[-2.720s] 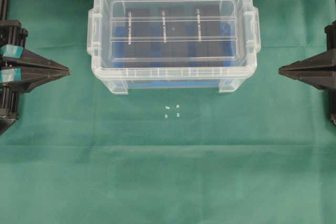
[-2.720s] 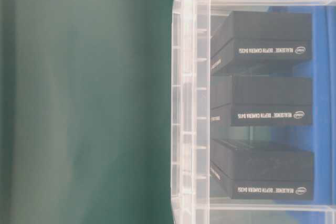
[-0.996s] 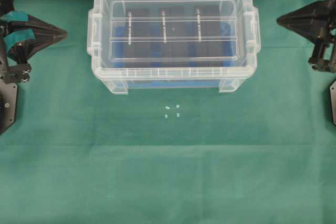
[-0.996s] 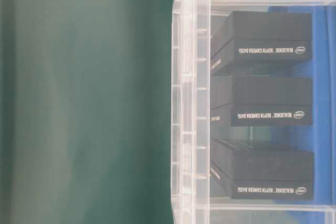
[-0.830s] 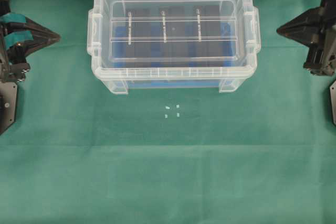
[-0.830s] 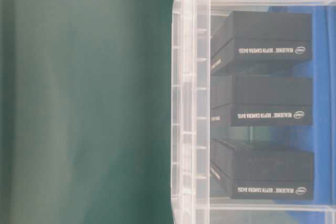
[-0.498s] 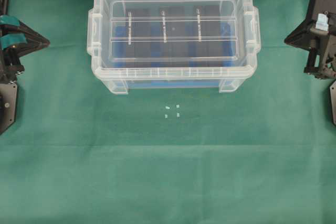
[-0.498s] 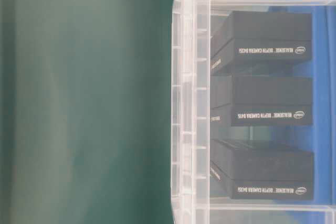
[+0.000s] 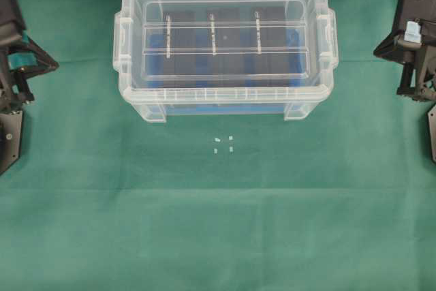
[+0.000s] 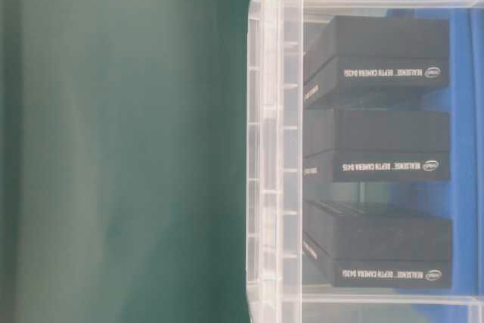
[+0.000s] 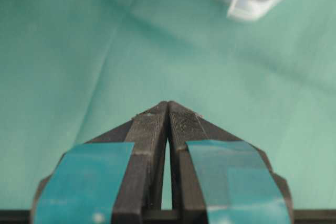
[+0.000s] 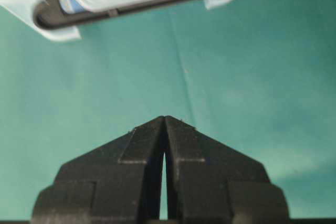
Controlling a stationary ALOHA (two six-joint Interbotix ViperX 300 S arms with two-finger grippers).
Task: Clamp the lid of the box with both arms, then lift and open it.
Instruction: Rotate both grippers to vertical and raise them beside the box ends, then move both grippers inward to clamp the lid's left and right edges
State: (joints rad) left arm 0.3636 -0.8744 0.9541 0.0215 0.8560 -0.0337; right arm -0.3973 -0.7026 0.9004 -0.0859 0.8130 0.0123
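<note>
Lidded box (image 9: 225, 93); black boxes (image 10: 378, 156) inside

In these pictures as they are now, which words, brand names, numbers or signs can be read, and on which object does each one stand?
"REALSENSE DEPTH CAMERA D435", printed upside down in the table-level view, on each of the three black boxes inside the box.
A small oval logo beside that text on each black box: too small to read.
White lettering on the black boxes seen through the lid in the overhead view: too small to read.
The left gripper and right gripper carry no text.
</note>
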